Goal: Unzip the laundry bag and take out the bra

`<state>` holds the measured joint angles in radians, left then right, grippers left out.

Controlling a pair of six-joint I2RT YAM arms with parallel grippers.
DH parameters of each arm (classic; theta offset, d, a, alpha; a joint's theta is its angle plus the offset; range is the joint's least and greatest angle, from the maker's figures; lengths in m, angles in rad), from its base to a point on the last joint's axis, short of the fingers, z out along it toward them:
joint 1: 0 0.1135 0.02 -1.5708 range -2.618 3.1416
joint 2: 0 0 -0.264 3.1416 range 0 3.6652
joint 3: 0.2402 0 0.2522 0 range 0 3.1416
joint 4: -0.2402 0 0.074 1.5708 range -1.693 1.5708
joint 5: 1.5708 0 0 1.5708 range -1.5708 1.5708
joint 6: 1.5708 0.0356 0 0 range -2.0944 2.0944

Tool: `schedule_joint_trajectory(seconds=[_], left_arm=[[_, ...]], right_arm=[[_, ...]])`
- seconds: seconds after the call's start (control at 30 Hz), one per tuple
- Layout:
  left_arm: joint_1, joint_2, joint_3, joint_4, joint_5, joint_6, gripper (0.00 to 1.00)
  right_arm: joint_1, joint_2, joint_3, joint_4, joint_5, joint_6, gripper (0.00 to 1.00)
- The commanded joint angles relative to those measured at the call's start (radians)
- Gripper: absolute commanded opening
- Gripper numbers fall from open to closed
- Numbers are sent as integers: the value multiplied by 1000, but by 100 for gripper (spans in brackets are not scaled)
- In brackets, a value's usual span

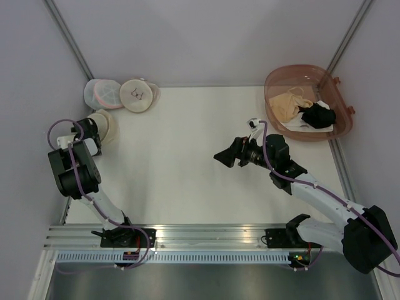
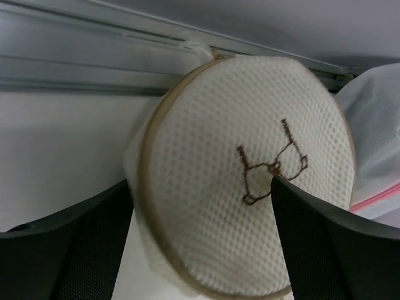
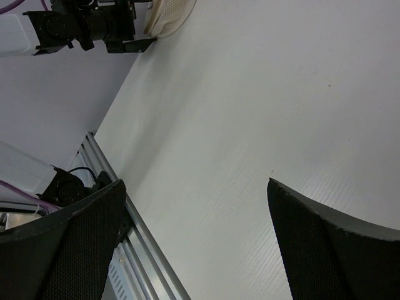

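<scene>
At the far left of the surface (image 1: 187, 125), the left claw (image 1: 94, 131) (image 2: 201, 182) is right up against the laundry bag (image 1: 106, 127) (image 2: 250, 181). Its jaws are spread wide, with one finger at each lower flank of the disc. Whether they press on the mesh cannot be told.

The bag is tipped up rather than lying flat. Its drawn face is turned towards the wrist camera, and its tan rim (image 2: 150, 187) curves round the left side. A small pale loop (image 2: 197, 47) sits at the top of the rim, which may be the zipper pull. The bra appears to be among the garments at the far right.

Just beyond the bag lie a white bag with pink trim (image 1: 102, 94) and a second cream disc (image 1: 137, 95).

Further right, well apart from the bag, the right claw (image 1: 220, 156) (image 3: 195, 184) hangs over bare surface. Its jaws are apart and hold nothing, and it points left towards the bag. At the far right is a basket (image 1: 340, 100) holding those garments.

The left arm is much the nearer, so the zipper looks like its job to steady, and the right claw would have to cross leftwards to reach it.
</scene>
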<state>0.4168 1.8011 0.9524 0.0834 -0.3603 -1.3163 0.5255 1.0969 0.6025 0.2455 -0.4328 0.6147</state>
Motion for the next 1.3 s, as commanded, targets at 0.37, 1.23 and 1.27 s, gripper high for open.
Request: schedule_joint_trajectory(seconds=[0.37, 1.23, 1.27], left_arm=[[43, 135, 91, 205, 472, 100, 2], [-460, -128, 60, -215, 1362, 817, 2], [-492, -85, 87, -276, 1383, 851, 2]], right_arm=[[-1, 4, 16, 37, -34, 36, 98], [-54, 178, 198, -24, 180, -92, 98], [-86, 178, 203, -41, 180, -99, 98]])
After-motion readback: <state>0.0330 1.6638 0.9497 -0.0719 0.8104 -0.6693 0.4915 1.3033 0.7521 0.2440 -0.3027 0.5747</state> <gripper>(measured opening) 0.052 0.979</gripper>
